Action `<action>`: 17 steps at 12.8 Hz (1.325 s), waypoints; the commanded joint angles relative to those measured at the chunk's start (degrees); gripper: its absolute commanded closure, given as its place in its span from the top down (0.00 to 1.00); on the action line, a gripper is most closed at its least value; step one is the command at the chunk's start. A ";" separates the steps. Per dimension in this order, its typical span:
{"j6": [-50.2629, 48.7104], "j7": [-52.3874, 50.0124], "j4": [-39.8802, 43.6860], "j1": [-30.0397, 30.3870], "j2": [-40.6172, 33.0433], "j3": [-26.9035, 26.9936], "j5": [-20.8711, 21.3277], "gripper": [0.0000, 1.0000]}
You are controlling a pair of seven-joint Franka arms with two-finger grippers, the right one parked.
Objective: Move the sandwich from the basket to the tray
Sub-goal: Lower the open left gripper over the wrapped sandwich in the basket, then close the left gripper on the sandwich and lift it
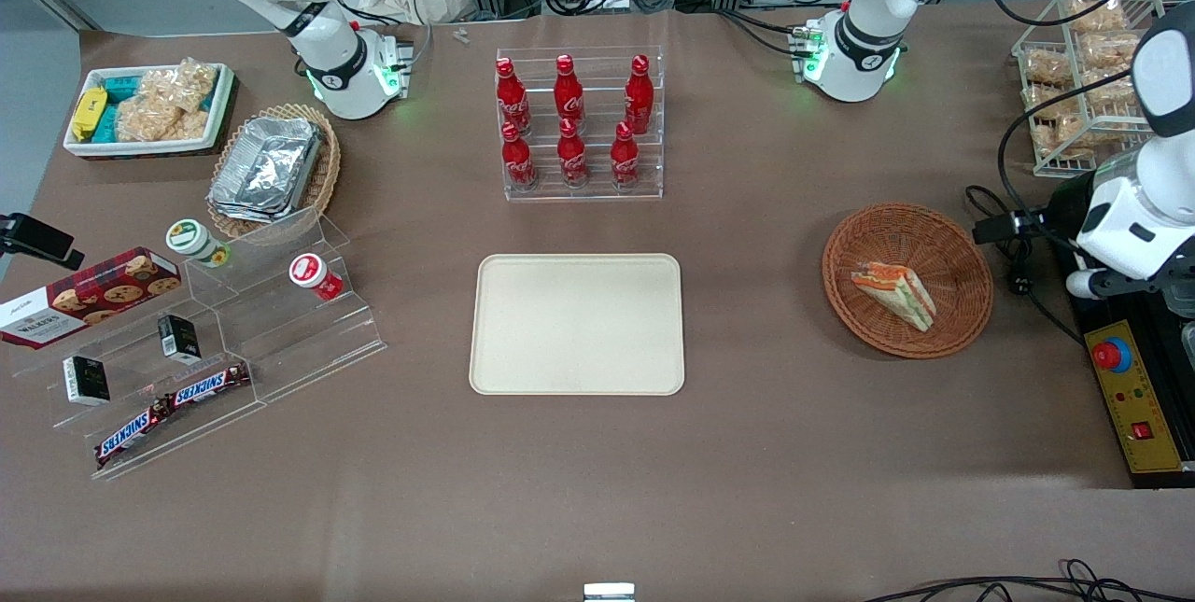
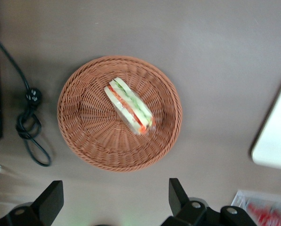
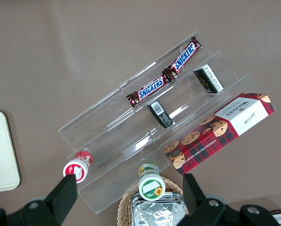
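Left wrist view: sandwich (image 2: 129, 106) lies in basket (image 2: 79, 136), long axis diagonal, striped filling edge up. End effector (image 2: 116, 200) hovers above, off basket rim, fingers (image 2: 51, 200) spread wide, holding nothing, touching nothing. Judgement: next move needs travel over basket centre, wrist turned so fingers close across wedge's short width. Front view: tray (image 1: 577, 324) bare, well apart from basket, toward bench middle.
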 commanded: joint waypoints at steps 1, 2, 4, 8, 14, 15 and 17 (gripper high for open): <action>8.73 -13.76 -9.83 -0.68 -4.17 -0.53 3.69 1.00; 11.80 -18.77 -11.94 -0.77 -3.73 -0.71 5.27 1.00; 17.78 -28.97 -15.63 -0.86 -2.77 -1.32 6.87 1.00; 27.72 -43.22 -19.61 -1.73 2.75 -2.03 6.87 1.00; 33.44 -50.55 -21.79 -2.27 7.70 -2.03 6.87 1.00; 33.71 -50.55 -22.06 -2.27 7.87 -2.03 6.87 1.00; 33.80 -50.63 -22.42 -2.27 8.49 -1.94 6.87 1.00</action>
